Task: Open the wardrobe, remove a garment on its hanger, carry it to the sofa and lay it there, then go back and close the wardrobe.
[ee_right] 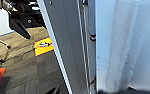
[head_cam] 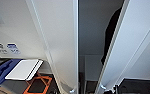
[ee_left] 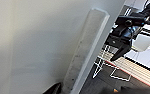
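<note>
The wardrobe [head_cam: 58,37] fills the head view, its two white doors swung partly open around a dark gap. Inside, at the right of the gap, hangs the black garment [head_cam: 111,32], half covered by the right door [head_cam: 131,45]; its hanger is hidden. In the left wrist view a white vertical handle [ee_left: 87,50] on a door face is very close. The right wrist view has the other handle [ee_right: 123,47] and a door edge [ee_right: 63,45] just as near. A dark robot gripper [ee_left: 122,42] hangs beyond the door, and a dark gripper [ee_right: 19,22] hangs over the carpet.
Low on the left in the head view lie a blue object [head_cam: 3,71], a white board [head_cam: 22,70] and an orange frame [head_cam: 38,85]. A white wire-legged chair [ee_left: 141,42] stands past the door. A yellow floor marker [ee_right: 43,46] lies on grey carpet.
</note>
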You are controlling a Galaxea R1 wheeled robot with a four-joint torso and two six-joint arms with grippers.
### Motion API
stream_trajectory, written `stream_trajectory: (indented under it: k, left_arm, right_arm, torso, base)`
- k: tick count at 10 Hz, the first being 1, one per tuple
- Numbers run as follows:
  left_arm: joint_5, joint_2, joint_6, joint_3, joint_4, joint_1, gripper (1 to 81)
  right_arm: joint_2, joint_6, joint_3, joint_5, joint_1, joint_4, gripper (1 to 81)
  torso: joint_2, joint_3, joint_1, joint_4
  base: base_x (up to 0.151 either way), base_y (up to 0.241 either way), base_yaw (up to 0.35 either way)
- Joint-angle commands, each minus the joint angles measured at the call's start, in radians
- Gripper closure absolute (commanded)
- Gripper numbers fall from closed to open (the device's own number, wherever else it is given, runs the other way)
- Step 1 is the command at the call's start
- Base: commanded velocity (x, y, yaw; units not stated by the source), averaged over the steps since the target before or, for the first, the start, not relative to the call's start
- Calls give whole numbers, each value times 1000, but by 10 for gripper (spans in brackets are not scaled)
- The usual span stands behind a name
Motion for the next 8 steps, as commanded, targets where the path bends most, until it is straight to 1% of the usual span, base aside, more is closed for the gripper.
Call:
stream_trajectory:
  k: [1,3,4,5,6,8]
  left_arm:
    - [54,69,-36,224,-1,26,10]
    - [54,71,-36,226,-1,26,10]
    - [54,69,-36,226,-1,26,10]
    - [54,69,-36,224,-1,26,10]
    - [54,71,-36,224,-1,26,10]
    - [54,69,-36,223,-1,26,10]
  right_arm:
    - [109,22,216,37,-63,179,10]
    - [101,20,221,37,-63,179,10]
    - [100,22,219,37,-63,179,10]
    - [100,22,221,34,-63,179,10]
    - [100,22,219,34,-63,179,10]
    - [97,23,217,34,-63,179,10]
  torso:
    - [0,30,0,0]
    - [0,111,0,0]
    - [0,38,1,0]
    - [0,66,1,0]
    - [0,83,0,0]
    - [0,92,0,0]
  base:
    - [0,0,0]
    - [0,0,0]
    - [0,0,0]
    - [0,0,0]
    - [0,0,0]
    - [0,0,0]
